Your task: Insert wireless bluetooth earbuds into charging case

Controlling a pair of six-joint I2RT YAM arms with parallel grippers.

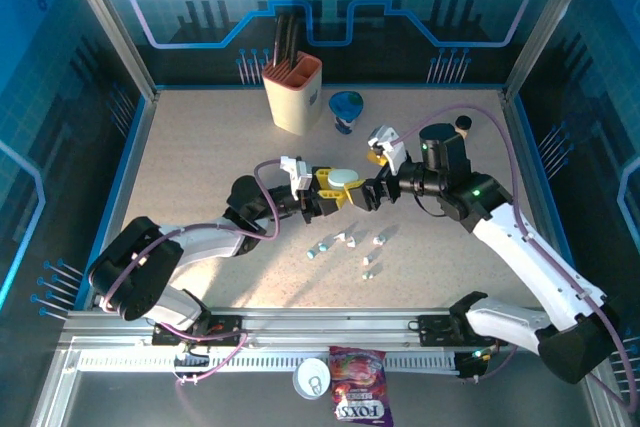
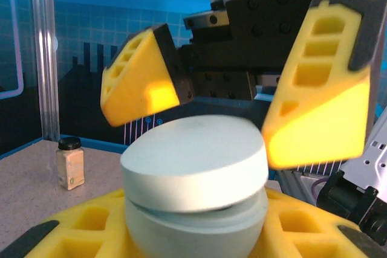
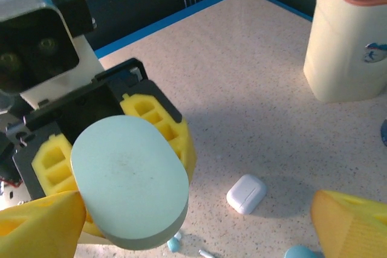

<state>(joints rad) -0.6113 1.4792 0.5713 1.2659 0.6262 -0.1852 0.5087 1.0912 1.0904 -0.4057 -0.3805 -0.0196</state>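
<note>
Since nothing can go in until the lid is raised, the left end effector [image 1: 335, 186] has its yellow fingers clamped on the lower half of the pale teal pebble-shaped plastic charging case [image 1: 343, 178]. The case is lifted off the speckled beige surface [image 1: 200, 167] with its lid upward.
- Case lid: appears slightly ajar at the seam.
- Tiny white and pale teal stemmed earbuds [image 1: 346, 239]: loose on the surface, nearer the arm bases than the case; none inserted.
- Right end effector [image 1: 366, 191]: just right of the case, fingers spread either side of the lid and gripping nothing, probably poised to open it.
</note>
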